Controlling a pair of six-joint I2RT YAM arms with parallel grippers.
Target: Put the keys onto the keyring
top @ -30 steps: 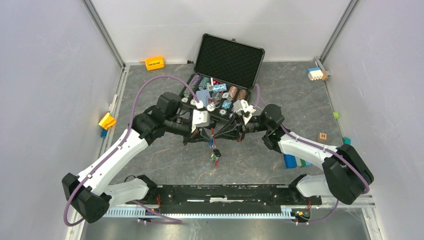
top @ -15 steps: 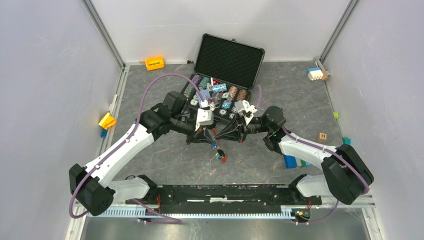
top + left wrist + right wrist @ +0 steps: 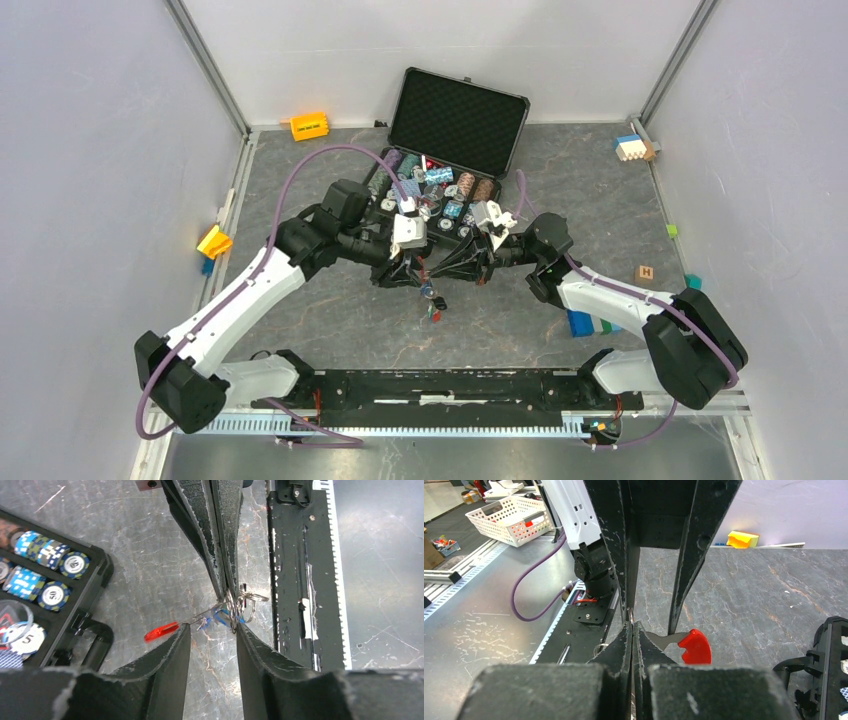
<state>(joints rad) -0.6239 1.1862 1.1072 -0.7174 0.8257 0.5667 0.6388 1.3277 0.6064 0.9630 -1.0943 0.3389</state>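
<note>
Nearest, well in front of the poker chip case (image 3: 101, 574), the black mounting rail (image 3: 450, 385) carries both arm bases. Between that rail and the case, just off the case's front edge, the two grippers meet tip to tip above the grey marbled table (image 3: 330, 320). The right gripper (image 3: 632, 626) has its fingers pressed flat together and pinches the keyring (image 3: 246, 602) at their very tips, so the thin metal ring stands out just past the pinch, on the side away from the case. The keys (image 3: 218, 615), blue caps showing, sit bunched against the ring directly under those tips. In the top view the bunch dangles toward the table as a few small coloured bits. The left gripper (image 3: 212, 630) stands spread, one finger on either side of the bunch and gripping nothing. The ring lies just beside the finger farther from the case; whether it touches I cannot tell. The red head of a key juts out just beyond the finger nearer the case, on the key's flat metal blade. Behind the grippers, stacks of poker chips (image 3: 52, 555) fill the case's tray, and its foam-lined lid (image 3: 458, 118) stands open at the far side.
</note>
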